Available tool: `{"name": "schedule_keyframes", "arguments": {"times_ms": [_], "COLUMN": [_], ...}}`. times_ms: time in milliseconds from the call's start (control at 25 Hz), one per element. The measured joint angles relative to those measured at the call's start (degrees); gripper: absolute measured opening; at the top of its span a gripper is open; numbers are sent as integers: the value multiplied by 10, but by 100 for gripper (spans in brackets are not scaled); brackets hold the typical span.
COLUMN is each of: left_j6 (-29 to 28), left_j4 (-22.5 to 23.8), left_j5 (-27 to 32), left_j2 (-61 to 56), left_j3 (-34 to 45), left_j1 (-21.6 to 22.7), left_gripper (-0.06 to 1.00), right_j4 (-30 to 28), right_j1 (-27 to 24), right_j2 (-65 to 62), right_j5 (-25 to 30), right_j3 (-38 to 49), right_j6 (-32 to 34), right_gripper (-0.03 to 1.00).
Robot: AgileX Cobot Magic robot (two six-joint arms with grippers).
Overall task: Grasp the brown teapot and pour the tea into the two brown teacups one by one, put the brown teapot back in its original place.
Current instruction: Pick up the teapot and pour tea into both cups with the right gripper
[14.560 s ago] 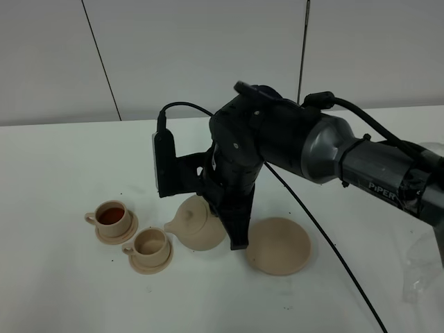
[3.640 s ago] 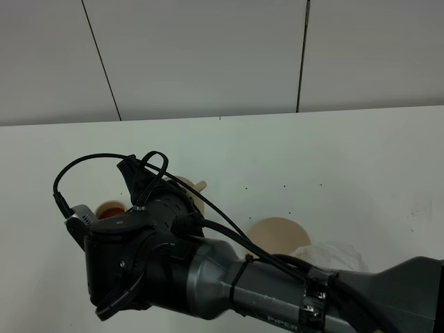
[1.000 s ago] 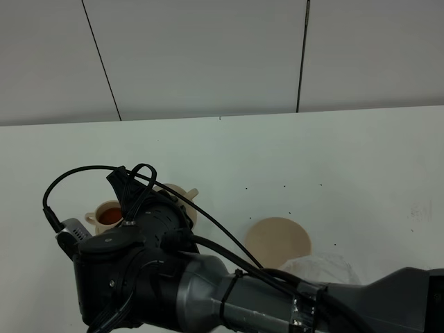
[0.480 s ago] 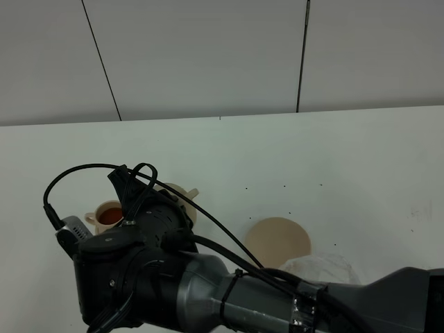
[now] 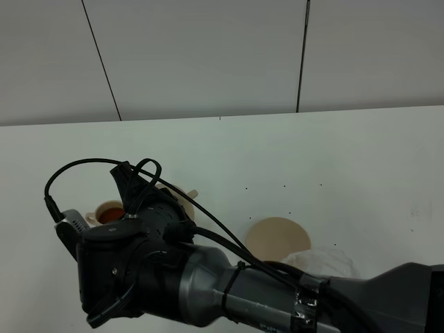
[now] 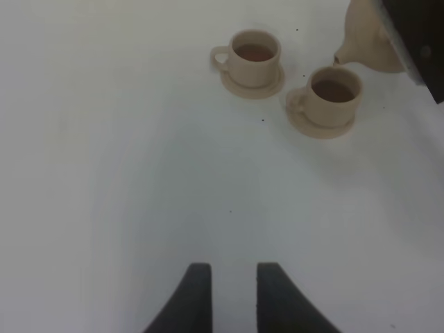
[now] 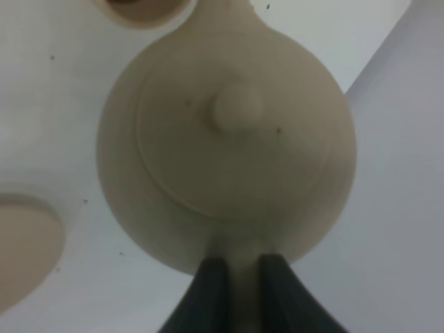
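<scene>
My right gripper (image 7: 236, 277) pinches the brown teapot (image 7: 229, 139), seemingly by its handle; spout above a teacup (image 6: 334, 94); left gripper (image 6: 232, 291) narrowly parted.

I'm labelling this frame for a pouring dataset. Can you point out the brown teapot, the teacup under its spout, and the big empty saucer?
brown teapot (image 7: 232, 111): right wrist view, on the lid knob.
teacup under the spout (image 6: 334, 91): left wrist view, on the tea surface inside.
big empty saucer (image 5: 277, 238): exterior high view, on its bare centre.
</scene>
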Motion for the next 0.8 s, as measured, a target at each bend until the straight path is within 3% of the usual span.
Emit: {"name": "schedule_keyframes", "arguments": {"times_ms": [800], "left_j6": [0], "left_j4": [0], "left_j5": [0], "left_j2": [0], "left_j3": [0], "left_j1": [0], "left_gripper": [23], "right_j4": [108], "right_j1": [-48], "right_j2": [-46], "right_j5": [-38], "right_j3": [0], "right_j6": [-33], "right_gripper": [10]}}
